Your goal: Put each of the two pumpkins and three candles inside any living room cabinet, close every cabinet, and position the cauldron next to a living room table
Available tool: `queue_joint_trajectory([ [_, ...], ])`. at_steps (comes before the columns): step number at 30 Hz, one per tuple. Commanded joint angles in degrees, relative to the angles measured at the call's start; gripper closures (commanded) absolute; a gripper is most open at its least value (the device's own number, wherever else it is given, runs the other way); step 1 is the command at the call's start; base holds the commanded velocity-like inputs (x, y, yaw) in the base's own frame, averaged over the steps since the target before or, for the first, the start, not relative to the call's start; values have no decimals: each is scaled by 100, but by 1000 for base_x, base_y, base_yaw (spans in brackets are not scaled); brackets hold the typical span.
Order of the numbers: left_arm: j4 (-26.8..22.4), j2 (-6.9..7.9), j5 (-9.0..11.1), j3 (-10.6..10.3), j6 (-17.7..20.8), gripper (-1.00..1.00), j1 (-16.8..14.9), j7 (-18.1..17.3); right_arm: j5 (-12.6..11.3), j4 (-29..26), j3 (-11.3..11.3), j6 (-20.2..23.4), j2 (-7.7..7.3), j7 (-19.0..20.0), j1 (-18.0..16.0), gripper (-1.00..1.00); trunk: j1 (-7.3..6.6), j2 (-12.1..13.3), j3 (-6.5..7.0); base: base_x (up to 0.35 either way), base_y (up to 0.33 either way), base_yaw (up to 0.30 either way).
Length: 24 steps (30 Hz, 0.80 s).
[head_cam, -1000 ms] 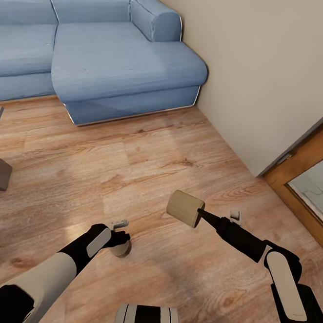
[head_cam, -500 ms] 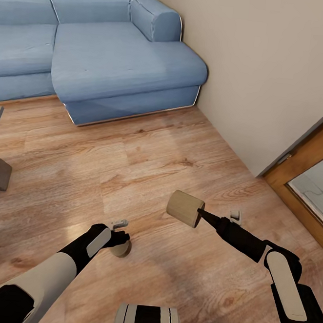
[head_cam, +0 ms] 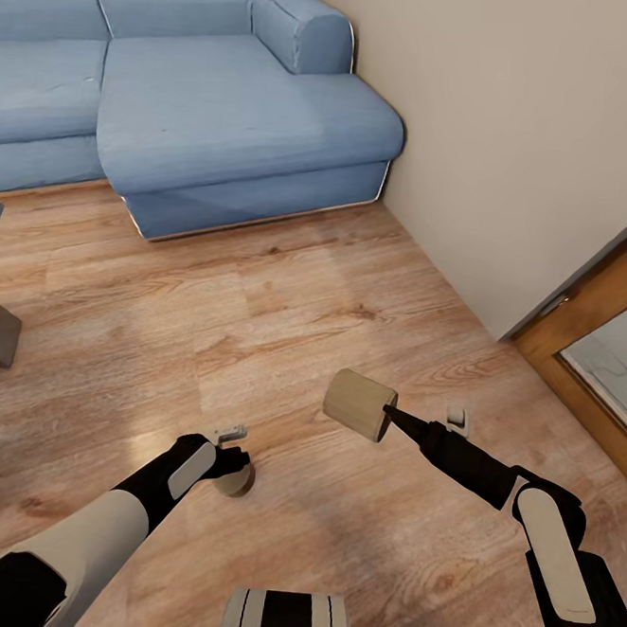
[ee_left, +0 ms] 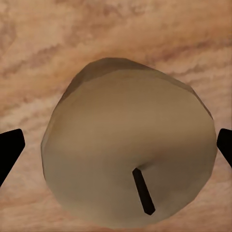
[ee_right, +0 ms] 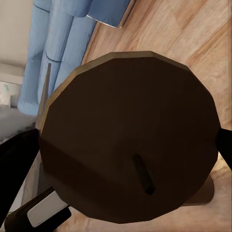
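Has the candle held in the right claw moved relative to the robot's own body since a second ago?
No. The candle in the right claw sits the same against the robot's trunk; the sofa shifted slightly, so the camera moved.

My left arm reaches forward and low, its left gripper (head_cam: 233, 466) clamped around a candle (head_cam: 235, 483). My right arm extends up and to the left, its right gripper (head_cam: 387, 413) gripping a second candle (head_cam: 359, 404).
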Motion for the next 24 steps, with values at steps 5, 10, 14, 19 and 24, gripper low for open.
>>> queue_joint_trajectory([
  [5, -7, -2, 55, -33, 6, -100, -3, 53, -11, -1, -8, 33, -2, 26, -3, 100, -1, -1, -4, 0, 0, 0],
  [10, -3, -21, 54, -28, 9, -100, -4, 51, -13, -1, -8, 33, -4, 26, -3, 100, -1, -1, -4, 0, 0, 0],
  [14, 4, -52, 46, -32, 18, -100, -4, 20, -15, -1, -8, 33, -5, 26, -3, 100, -1, -1, -4, 0, 0, 0],
  [19, 7, -57, 37, -30, 32, -100, -4, -20, -11, -1, -10, 33, -6, 27, -3, 100, -1, -1, -4, 0, 0, 0],
  [24, 7, -57, 37, -33, 34, -100, -4, -25, -10, -1, -13, 33, -8, 26, -3, 100, -1, -1, -4, 0, 0, 0],
])
